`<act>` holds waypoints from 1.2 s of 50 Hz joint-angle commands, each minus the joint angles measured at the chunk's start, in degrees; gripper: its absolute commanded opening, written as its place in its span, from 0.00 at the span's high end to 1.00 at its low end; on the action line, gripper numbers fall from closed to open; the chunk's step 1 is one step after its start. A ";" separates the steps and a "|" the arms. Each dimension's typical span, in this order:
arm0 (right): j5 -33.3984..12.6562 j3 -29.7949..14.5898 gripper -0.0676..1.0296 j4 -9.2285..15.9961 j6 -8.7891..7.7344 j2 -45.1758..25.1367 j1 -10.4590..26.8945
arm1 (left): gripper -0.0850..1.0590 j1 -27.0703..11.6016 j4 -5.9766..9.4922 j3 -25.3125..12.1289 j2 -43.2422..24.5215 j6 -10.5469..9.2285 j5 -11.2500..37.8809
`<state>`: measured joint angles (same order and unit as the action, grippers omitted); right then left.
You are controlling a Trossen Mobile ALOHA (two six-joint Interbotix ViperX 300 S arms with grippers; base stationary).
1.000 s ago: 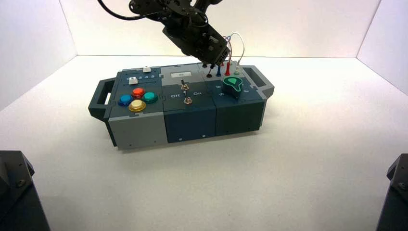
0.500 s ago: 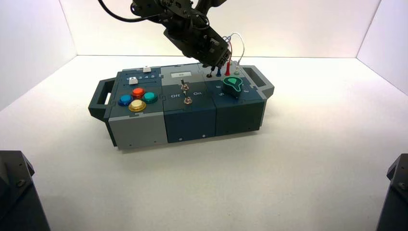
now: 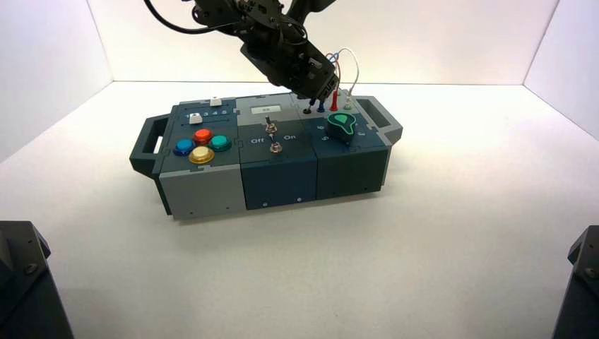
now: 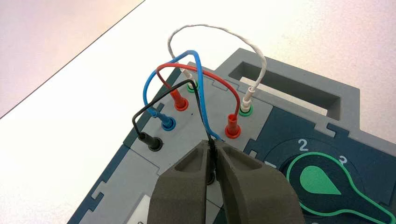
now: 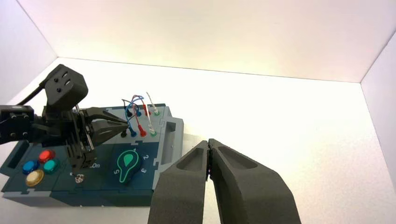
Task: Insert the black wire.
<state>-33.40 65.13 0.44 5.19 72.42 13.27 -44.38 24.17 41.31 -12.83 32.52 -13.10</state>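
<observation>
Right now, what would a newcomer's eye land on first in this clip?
First, the left end effector, shut on the black wire above the sockets at the box's far right corner, with the wire's other plug already seated there. Next, the blue wire, red wire and white wire arching over the same panel. The right end effector waits shut, off to the box's right.

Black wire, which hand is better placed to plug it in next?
Left. The left hand is shut on the black wire right over the sockets; the right hand hangs well back, shut and empty.
</observation>
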 commanded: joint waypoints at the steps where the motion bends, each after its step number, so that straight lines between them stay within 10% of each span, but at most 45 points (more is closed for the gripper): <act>1: 0.79 -0.79 0.96 -0.09 0.00 -0.79 -0.26 | 0.95 -0.62 -0.09 -0.53 0.62 -0.18 -0.26; 60: 0.88 -0.79 0.96 -0.09 0.00 -0.18 -0.26 | 0.95 2.37 -0.09 2.37 2.29 0.79 2.90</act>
<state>-33.22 65.13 0.44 5.19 72.51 13.27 -43.59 23.99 43.33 -11.16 33.13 -11.16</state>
